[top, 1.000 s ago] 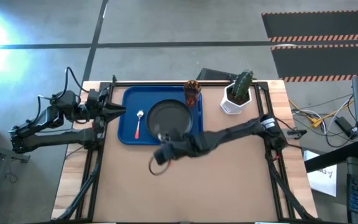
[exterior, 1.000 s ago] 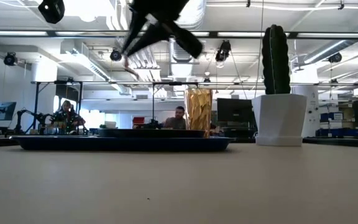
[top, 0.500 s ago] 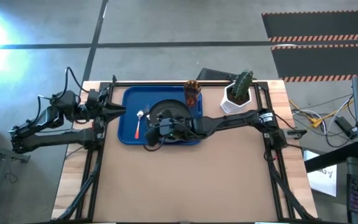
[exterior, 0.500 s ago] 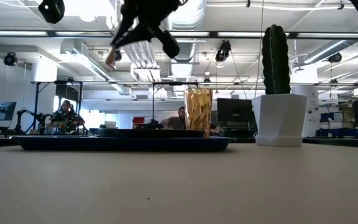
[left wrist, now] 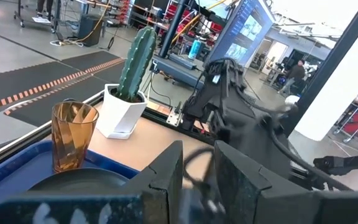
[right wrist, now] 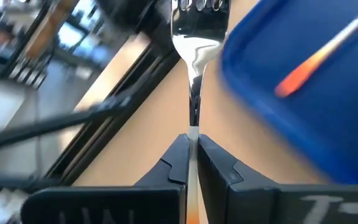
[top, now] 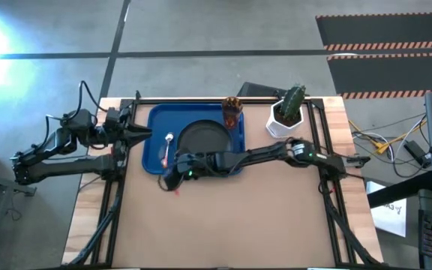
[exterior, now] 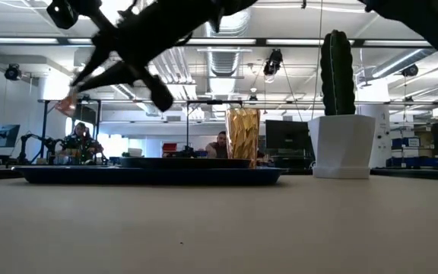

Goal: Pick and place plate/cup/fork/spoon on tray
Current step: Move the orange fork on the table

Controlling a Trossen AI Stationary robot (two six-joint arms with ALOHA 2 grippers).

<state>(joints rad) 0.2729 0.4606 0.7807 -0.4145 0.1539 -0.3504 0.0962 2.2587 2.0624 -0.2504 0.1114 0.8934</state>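
Observation:
The blue tray (top: pixel 156 120) lies at the table's far middle. On it rest the black plate (top: pixel 205 137), the amber cup (top: pixel 232 111) at its far right corner, and the orange-handled spoon (top: pixel 168 148) left of the plate. My right gripper (top: pixel 169 176) hovers at the tray's near left corner, shut on the fork (right wrist: pixel 194 74). In the low view it (exterior: pixel 90 76) hangs well above the tray (exterior: pixel 150 175). My left gripper (top: pixel 142 133) waits, open, at the tray's left edge and holds nothing. My right gripper pinches the fork between its two fingers where the metal neck (right wrist: pixel 193 124) runs into the orange handle. The fingers lie along the fork, slanting down toward the table's left. The tines (right wrist: pixel 197 6) stick out ahead of them. The fork hangs clear of tray and table.
A white pot with a green cactus (top: pixel 287 112) stands right of the tray at the far edge. Black rails run along the table's left and right sides. The bare wooden table top (top: pixel 231 225) spreads out on the near side of the tray.
My right gripper has carried the fork toward the table's left edge, from near the plate's near side to the tray's near left corner. It has sunk a little and tipped further downward. The fork stays in the hold.

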